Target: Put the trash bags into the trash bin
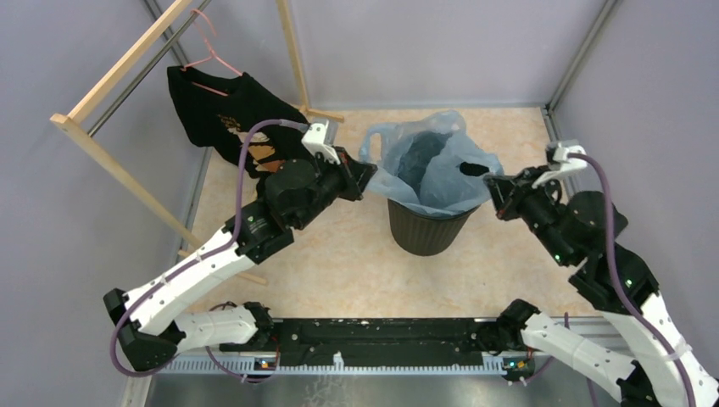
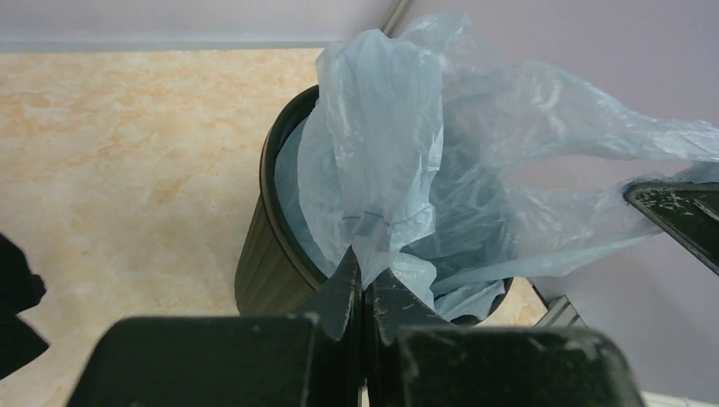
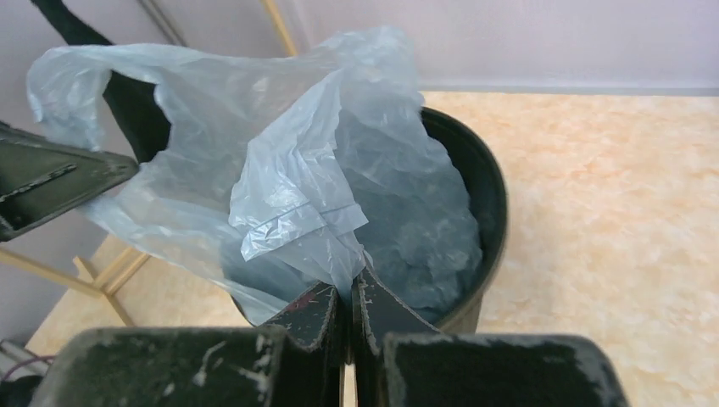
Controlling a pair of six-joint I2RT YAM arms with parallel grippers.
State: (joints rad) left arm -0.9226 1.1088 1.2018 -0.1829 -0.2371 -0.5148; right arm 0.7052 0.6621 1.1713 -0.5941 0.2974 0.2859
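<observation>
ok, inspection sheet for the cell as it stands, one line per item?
Surface: beige marbled table, no spills seen.
Job's things: trash bag partly inside upright trash bin, film bunched above the rim.
Clutter: black T-shirt on pink hanger, on wooden rack, far left.
Hands: left hand and right hand each shut on a bag edge, opposite sides of the bin.
Cables: purple cable along each arm, clear of the bag.
Surroundings: lilac walls; nothing else seen.

top — overhead, far | wrists — close, opposed | shared: trash bin [image 1: 428,233]
</observation>
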